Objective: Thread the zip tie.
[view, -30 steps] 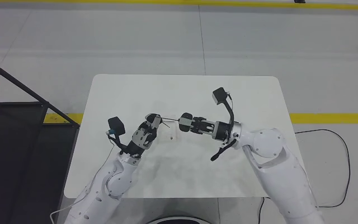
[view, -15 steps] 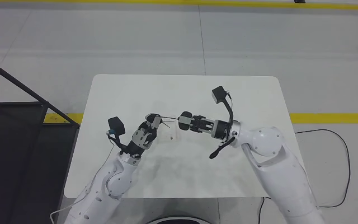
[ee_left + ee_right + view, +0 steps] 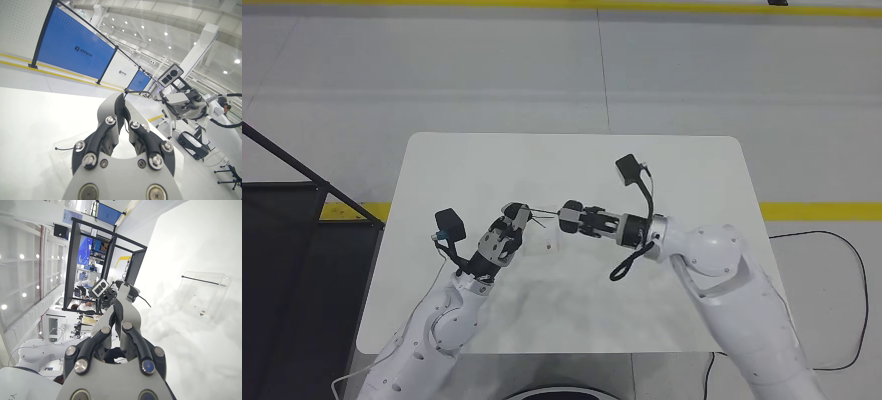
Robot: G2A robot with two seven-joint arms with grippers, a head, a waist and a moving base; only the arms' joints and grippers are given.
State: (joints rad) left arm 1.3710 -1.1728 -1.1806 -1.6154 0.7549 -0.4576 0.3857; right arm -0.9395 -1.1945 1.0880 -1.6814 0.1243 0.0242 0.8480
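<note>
Two grippers: they face each other tip to tip above the middle of the white surface (image 3: 672,300), near but not touching.
Left gripper (image 3: 514,214): it sits at the 9 o'clock end of the pair. Its ribbed pads are pressed together on the zip tie (image 3: 542,212), and the little square head pokes out just past the fingertips.
Right gripper (image 3: 568,215): it sits at the 3 o'clock end. Its pads are also squeezed tight, and from where I stand they seem to pinch the far end of the strap, though the pinch point itself is hard to make out.
Zip tie: it hangs in the air, not on the surface. It is a thin black line running from the left gripper's tips toward 3 o'clock into the right gripper's tips.
Just changed: the right arm has crept a little toward 9 o'clock, closing in on the left gripper. The left arm has stayed where it was.
Meaning for the task: I'd say the strap is being fed toward the head. I cannot tell whether the tip has entered the slot yet.
Watch for: the strap could buckle or slip sideways, as it is so thin.
Also there: a clear tray (image 3: 542,245) lies at 6 o'clock just under the span, with a spare tie (image 3: 203,281) lying on it.
</note>
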